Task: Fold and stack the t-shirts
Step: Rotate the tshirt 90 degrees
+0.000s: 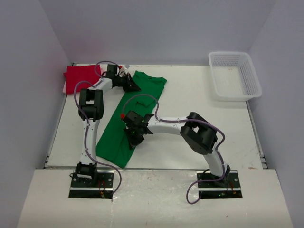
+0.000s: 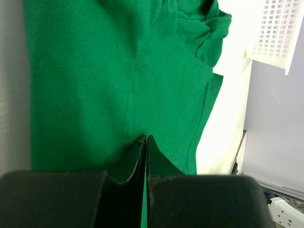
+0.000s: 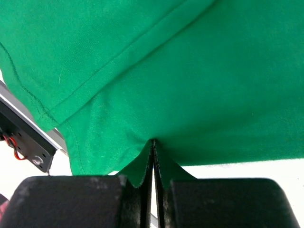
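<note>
A bright green t-shirt (image 1: 135, 111) lies in a long diagonal strip from the back middle toward the front left of the table. My left gripper (image 1: 131, 86) is at its far end near the shoulder. In the left wrist view that gripper (image 2: 146, 138) is shut, with green cloth (image 2: 95, 85) pinched at the tips. My right gripper (image 1: 133, 137) is over the shirt's lower part. The right wrist view shows it (image 3: 153, 142) shut on a fold of the green cloth (image 3: 199, 85). A folded red t-shirt (image 1: 80, 76) lies at the back left, with a pale pink edge (image 1: 65, 88) showing under it.
A white mesh basket (image 1: 235, 75) stands at the back right corner and also appears in the left wrist view (image 2: 278, 33). The white table (image 1: 199, 104) is walled on the left, back and right. The arm bases are bolted at the near edge.
</note>
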`<state>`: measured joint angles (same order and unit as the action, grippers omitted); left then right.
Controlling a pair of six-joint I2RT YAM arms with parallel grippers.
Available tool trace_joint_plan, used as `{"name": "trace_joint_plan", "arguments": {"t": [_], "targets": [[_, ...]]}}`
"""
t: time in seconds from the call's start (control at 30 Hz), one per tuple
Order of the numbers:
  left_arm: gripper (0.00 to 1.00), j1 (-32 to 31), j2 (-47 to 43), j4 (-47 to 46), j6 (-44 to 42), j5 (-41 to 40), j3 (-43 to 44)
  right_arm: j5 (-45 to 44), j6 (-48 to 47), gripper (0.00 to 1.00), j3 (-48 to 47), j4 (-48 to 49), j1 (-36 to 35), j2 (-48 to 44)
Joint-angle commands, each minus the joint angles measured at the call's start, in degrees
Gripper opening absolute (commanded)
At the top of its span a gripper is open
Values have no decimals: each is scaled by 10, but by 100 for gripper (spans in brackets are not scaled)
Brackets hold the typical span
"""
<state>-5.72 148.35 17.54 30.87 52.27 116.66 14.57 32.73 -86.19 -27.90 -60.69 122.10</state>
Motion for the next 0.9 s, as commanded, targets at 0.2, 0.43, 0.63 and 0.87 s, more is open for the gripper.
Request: {"name": "trace_joint_plan", "arguments": {"t": [0.2,0.43,0.63,0.87], "targets": [[0,6,-8,-30,3,15,-25,-112,80,0,166,-15,20,-33],[0,5,8,-50,14,23,-25,-176,132,0,308,-22,66,-99],[0,5,18,-78,38,33,-21,-196,144,0,365,-22,118,-149],[0,4,58,-133,104,53,29,-185,174,0,375,-20,139,-171]]}}
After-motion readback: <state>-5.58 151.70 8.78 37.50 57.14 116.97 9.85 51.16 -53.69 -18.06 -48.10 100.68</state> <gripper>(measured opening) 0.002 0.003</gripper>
